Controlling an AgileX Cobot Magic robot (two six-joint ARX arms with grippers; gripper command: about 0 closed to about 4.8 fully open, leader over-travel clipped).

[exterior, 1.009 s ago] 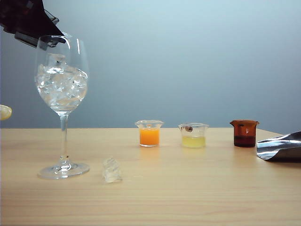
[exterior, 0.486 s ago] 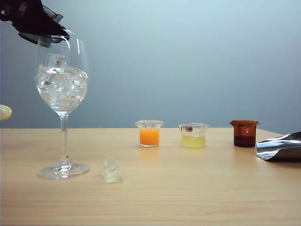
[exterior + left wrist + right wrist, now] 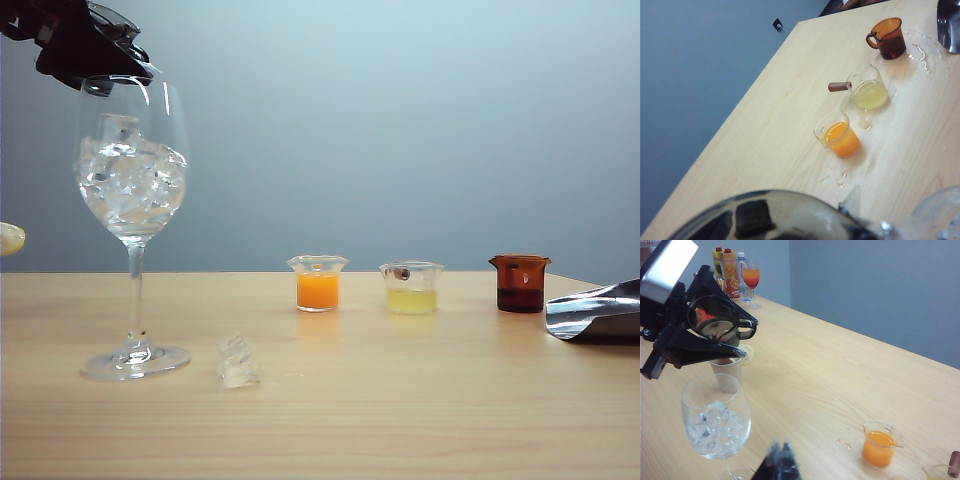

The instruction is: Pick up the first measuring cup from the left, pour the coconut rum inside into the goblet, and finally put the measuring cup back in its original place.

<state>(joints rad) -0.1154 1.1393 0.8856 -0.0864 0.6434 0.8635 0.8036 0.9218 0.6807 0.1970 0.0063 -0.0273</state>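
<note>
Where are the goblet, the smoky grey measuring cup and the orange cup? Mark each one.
goblet [image 3: 131, 190]: exterior view, on the bowl holding ice.
smoky grey measuring cup [image 3: 715, 320]: right wrist view, on its tilted body, held in the left gripper [image 3: 710, 347].
orange cup [image 3: 318, 289]: exterior view, on the orange liquid.

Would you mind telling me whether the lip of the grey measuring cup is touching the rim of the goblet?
Cannot tell. In the right wrist view the measuring cup, held tilted by the left gripper, hangs over the goblet; in the exterior view their edges overlap at the rim.
</note>
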